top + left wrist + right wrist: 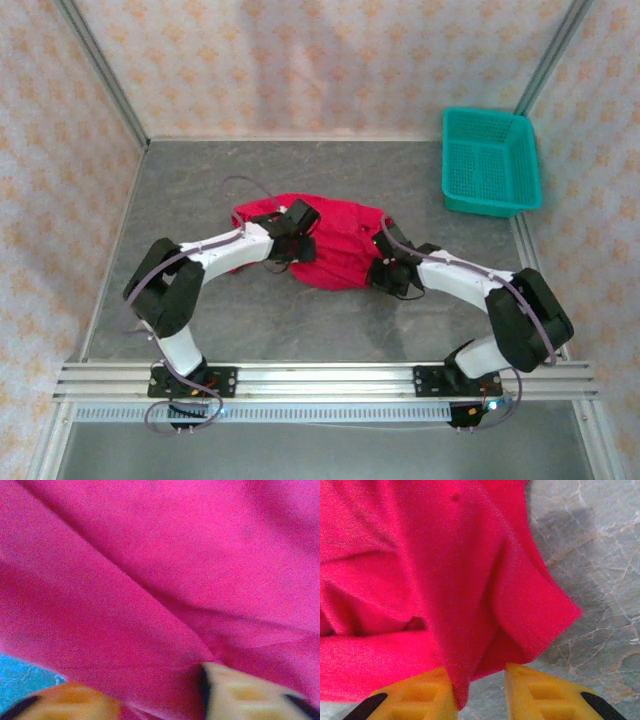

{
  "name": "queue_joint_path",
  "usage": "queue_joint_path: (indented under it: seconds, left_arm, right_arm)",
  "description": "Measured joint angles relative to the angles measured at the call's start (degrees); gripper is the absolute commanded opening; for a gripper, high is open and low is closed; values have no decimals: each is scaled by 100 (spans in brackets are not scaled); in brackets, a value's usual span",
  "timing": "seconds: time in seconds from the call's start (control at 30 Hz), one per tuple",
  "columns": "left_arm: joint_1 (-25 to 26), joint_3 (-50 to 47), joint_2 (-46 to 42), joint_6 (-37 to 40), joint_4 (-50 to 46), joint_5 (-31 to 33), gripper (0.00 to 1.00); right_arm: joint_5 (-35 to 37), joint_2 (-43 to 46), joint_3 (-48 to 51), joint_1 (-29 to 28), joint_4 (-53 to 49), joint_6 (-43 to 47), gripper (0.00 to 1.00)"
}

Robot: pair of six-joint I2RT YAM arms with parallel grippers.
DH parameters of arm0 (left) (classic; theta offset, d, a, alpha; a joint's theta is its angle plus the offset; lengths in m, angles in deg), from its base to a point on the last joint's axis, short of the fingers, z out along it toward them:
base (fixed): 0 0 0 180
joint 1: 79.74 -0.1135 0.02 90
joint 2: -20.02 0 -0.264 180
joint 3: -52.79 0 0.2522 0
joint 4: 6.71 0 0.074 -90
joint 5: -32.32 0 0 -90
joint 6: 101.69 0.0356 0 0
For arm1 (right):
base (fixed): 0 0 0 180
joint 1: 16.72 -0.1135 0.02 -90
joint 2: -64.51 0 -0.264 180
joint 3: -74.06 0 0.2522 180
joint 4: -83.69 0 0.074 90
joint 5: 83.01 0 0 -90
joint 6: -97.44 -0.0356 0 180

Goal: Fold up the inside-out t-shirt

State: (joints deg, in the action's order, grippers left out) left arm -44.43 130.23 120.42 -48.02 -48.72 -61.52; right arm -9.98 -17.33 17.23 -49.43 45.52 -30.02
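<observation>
In the top external view, the bright red soft cloth t-shirt (335,250) lies crumpled in a loose heap at the centre of the flat grey stone-patterned table (300,330), well apart from the teal plastic mesh basket (490,162) that stands in the upper right of the frame against the back corner. The left gripper (296,236) rests on the left part of the heap, and the right gripper (386,252) sits at its right edge, so the two arms curve in toward the garment from either side. In the left wrist view, the t-shirt (160,580) spreads across almost the whole frame in broad diagonal folds, with a sliver of table at the lower left corner. The left gripper (160,692) has its two yellow fingers (75,700) set apart along the bottom edge with cloth packed into the gap between them, and I cannot tell whether they press on it or merely straddle it. In the right wrist view, the t-shirt (420,580) covers the left and centre of the frame, one pointed flap ending at centre right on the bare table (600,555). The right gripper (480,680) stands partly open: a hanging fold lies against the inner face of the left-hand yellow finger (420,697), while grey table shows between that fold and the other finger, so nothing is clamped.
</observation>
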Motion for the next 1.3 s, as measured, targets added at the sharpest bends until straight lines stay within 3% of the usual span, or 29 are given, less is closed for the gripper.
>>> queue_joint_path:
  seconds: [0.33,0.43,0.6,0.67,0.73,0.87,0.9,1.07,1.3]
  left_arm:
    - [2,-415,-396,-177,79,146,0]
    - [2,-549,-695,-243,120,155,0]
    - [22,-612,-813,-289,179,173,0]
    - [22,-616,-815,-289,195,173,0]
    - [22,-632,-828,-289,212,173,0]
    - [22,-697,-960,-286,216,177,0]
    - [22,-699,-1003,-286,216,192,0]
    - [22,-702,-1143,-264,195,391,0]
    - [-83,-671,-1104,-203,372,420,0]
  right_arm:
    - [114,538,-1246,-426,-380,-4,31]
    - [109,122,-1593,-549,-310,-2,33]
    - [81,-1178,-2092,-664,-162,42,53]
    - [70,-1650,-2240,-706,-136,70,56]
    - [66,-2002,-2354,-745,-103,63,51]
    - [87,-2389,-2660,-776,-127,79,4]
    - [105,-2393,-2739,-776,-173,105,0]
    - [260,-1904,-3095,-758,-603,278,0]
    - [-146,175,-3119,-297,-1161,385,0]
